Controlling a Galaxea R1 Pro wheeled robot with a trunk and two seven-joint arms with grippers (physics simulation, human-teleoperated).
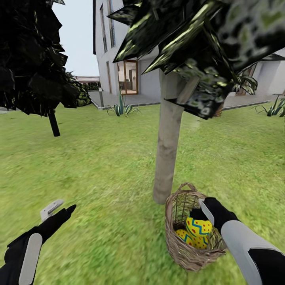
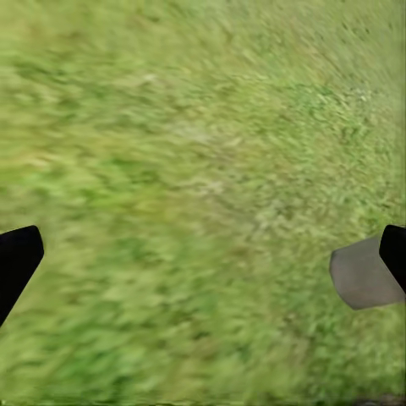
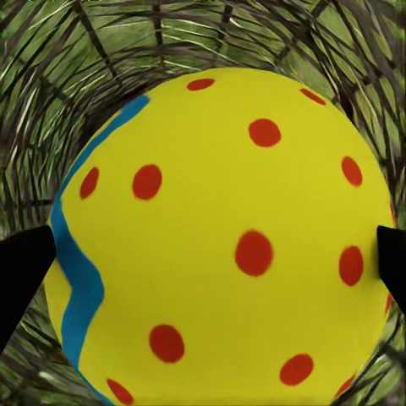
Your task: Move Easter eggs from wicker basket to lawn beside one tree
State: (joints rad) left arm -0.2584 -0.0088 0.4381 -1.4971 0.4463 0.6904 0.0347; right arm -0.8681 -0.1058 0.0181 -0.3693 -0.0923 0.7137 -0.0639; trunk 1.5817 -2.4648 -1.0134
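Observation:
The wicker basket (image 1: 180, 245) sits on the lawn (image 1: 99, 166) right at the foot of the tree (image 1: 168, 142) with the pale trunk. Three yellow Easter eggs (image 1: 199, 227) show inside it. My right gripper (image 1: 202, 212) reaches down into the basket, open, its fingertips (image 3: 21, 271) on either side of one egg (image 3: 228, 237), which has red dots and a blue zigzag. My left gripper (image 1: 59, 209) hangs open over bare grass (image 2: 203, 169) at the lower left, with nothing between its fingers.
A near-black tree with a thin dark stem (image 1: 53, 123) stands at the left. The white house (image 1: 118, 47) and grey paving lie at the back, with spiky plants (image 1: 122, 107) along the edge. Open grass spreads around the trunk.

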